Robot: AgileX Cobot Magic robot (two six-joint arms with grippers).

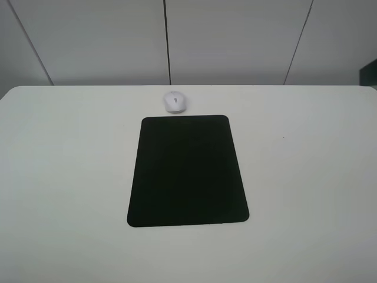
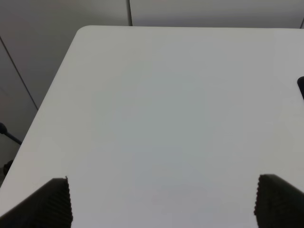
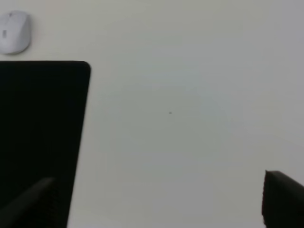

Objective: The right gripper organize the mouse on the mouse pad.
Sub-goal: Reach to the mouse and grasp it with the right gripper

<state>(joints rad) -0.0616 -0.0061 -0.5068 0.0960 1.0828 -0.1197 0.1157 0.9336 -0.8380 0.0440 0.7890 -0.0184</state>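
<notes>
Right wrist view is giving us the relation that matters. The small oval white computer mouse [image 3: 14,32] is lying well ahead of the right claw [image 3: 156,183] and off to its left. It is resting on the bare white table [image 3: 190,95] just beyond the far edge of the large flat matte black mouse pad [image 3: 40,123], not on it. A thin strip of table is showing between the two, so they are lying close but apart.

The mouse's long axis is running roughly away from the claw, about square to that far edge. We are judging that the coming move is calling for a reach forward and leftward past the pad's far right corner. The right claw is standing spread wide, with nothing between its fingers.

In the exterior high view the mouse [image 1: 175,101] is sitting near the middle of the table's width, and only a bit of the right arm is showing there. The left claw [image 2: 161,180] is gaping too and holding nothing, hovering over bare table. Its own view is not showing the mouse, so we cannot tell which arm is truly nearer.

Nothing is standing between the right claw and the mouse. The pale panelled wall [image 1: 235,41] is rising behind the table's far edge, and the mouse is lying near that edge.
</notes>
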